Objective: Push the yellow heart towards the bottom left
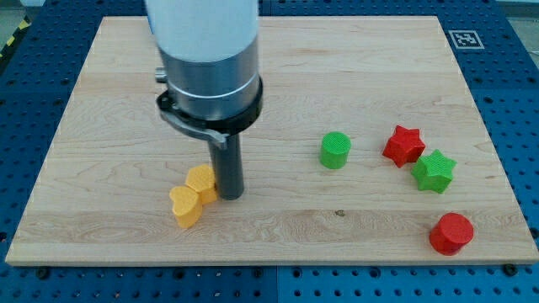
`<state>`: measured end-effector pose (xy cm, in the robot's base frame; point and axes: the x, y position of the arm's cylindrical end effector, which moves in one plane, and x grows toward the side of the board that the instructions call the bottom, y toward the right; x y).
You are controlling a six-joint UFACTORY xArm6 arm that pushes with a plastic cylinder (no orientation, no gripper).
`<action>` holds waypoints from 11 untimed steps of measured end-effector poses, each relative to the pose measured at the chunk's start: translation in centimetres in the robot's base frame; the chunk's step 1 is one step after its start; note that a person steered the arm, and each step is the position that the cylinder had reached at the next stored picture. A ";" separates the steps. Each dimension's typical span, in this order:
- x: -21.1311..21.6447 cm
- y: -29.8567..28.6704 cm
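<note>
A: Where is my tip [230, 196] right now?

B: Down on the table [278, 227], just to the view's right of a yellow hexagon block [201, 181], touching it or very nearly so. The rig has no fingers, so there is nothing to call spread or pinched; it ends in a plain dark rod.

A: Any writing or labels?

B: Only a small black-and-white square marker [465, 39] at the table's top right corner. Its pattern is too small to read.

A: And the yellow heart?

B: The yellow heart [185, 206] lies left of centre in the lower part of the table, just below and to the left of the yellow hexagon block, touching it. It is a chunky orange-yellow block with its lobes toward the view's top and its faces in slightly darker shade. It is not in contact with my tip; the hexagon sits between them.

A: How does the arm stand?

B: The white and grey arm [206, 59] comes straight down from the view's top, with a black clamp ring at its base and the rod upright beneath.

A: What else is out there?

B: Well apart on the right: a green cylinder [334, 150], a red star [404, 145] just beside a green star [434, 171], and a red cylinder [450, 233] near the bottom right.
</note>
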<state>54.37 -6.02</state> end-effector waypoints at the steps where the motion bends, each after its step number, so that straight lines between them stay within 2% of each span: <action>1: 0.5 -2.3; 3: 1.7 -3.9; 4: 1.7 -1.4; 5: 3.0 -1.4; 6: 4.1 -2.7; 11: 4.0 -10.4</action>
